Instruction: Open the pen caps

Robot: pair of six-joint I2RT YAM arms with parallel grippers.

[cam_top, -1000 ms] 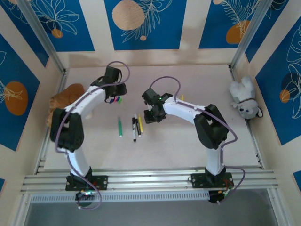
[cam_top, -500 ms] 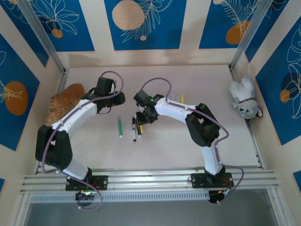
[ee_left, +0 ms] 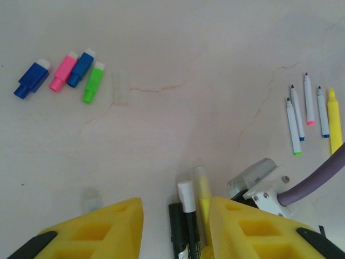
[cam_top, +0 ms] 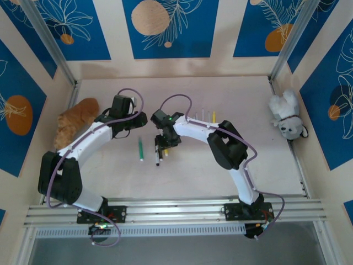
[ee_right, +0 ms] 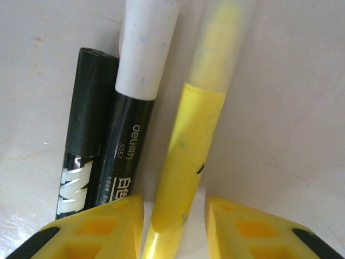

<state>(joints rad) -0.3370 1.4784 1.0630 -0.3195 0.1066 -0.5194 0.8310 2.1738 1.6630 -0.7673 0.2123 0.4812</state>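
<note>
In the right wrist view my right gripper (ee_right: 175,229) stands open astride a yellow pen (ee_right: 191,140) with a clear cap (ee_right: 215,43); small gaps show on both sides. Beside it lie a black pen (ee_right: 86,124) and a black pen with a white cap (ee_right: 146,43). My left gripper (ee_left: 175,232) is open with nothing held, looking at those same pens (ee_left: 188,216). Loose pen caps lie at the upper left: blue (ee_left: 32,80), pink (ee_left: 63,71), blue (ee_left: 81,68), green (ee_left: 93,82). From above, the right gripper (cam_top: 161,142) sits on the pen cluster and the left gripper (cam_top: 138,120) is just left of it.
A green pen (cam_top: 140,149) lies left of the cluster. Several uncapped pens (ee_left: 309,100) and a yellow one (ee_left: 335,121) lie at the right. An orange soft toy (cam_top: 77,118) sits at the left wall, a white one (cam_top: 287,116) at the right wall.
My right gripper moved left and down onto the pen cluster. My left gripper drew back from the loose caps toward the near side and narrowed slightly.
</note>
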